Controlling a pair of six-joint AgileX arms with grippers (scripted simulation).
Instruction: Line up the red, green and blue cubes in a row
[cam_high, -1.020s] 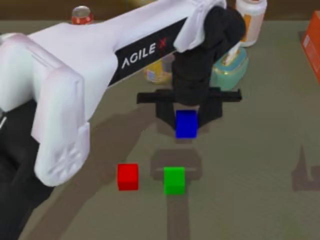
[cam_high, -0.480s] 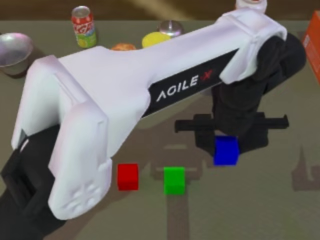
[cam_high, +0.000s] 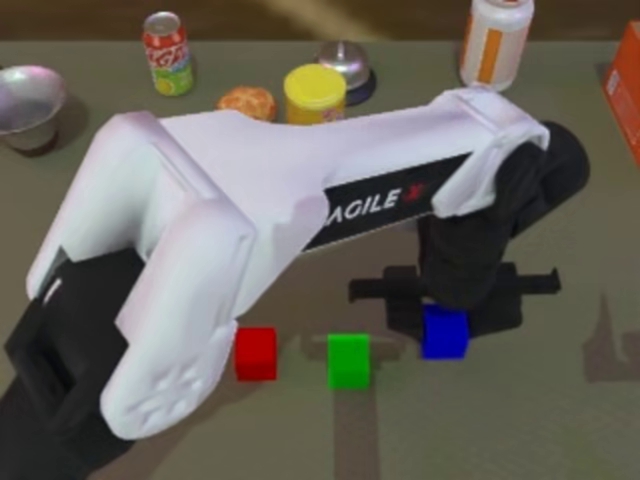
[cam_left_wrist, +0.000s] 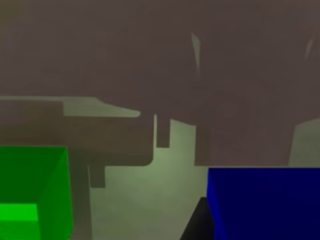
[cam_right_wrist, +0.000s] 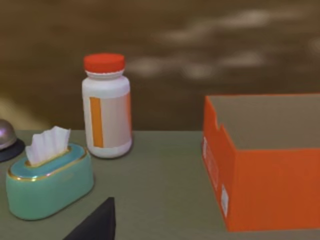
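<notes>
The red cube (cam_high: 256, 353) and the green cube (cam_high: 348, 360) sit side by side on the table near the front middle. To the right of the green one, my left gripper (cam_high: 445, 322) is shut on the blue cube (cam_high: 444, 332), held low and slightly behind the line of the other two. In the left wrist view the blue cube (cam_left_wrist: 265, 202) fills the lower corner beside a dark finger (cam_left_wrist: 197, 226), with the green cube (cam_left_wrist: 30, 192) off to the side. My right arm is out of the top view; only a dark piece of its gripper (cam_right_wrist: 98, 224) shows.
Along the back stand a silver bowl (cam_high: 28, 95), a soda can (cam_high: 168, 52), an orange round item (cam_high: 246, 102), a yellow jar (cam_high: 314, 93), a bell (cam_high: 344, 62) and a white bottle (cam_high: 495, 40). An orange box (cam_high: 625, 80) is at the far right. A teal tissue box (cam_right_wrist: 50, 180) lies under the arm.
My left gripper has carried the blue cube from behind the green cube to the right, then forward and lower, ending beside the green cube. The red and green cubes have not moved.
</notes>
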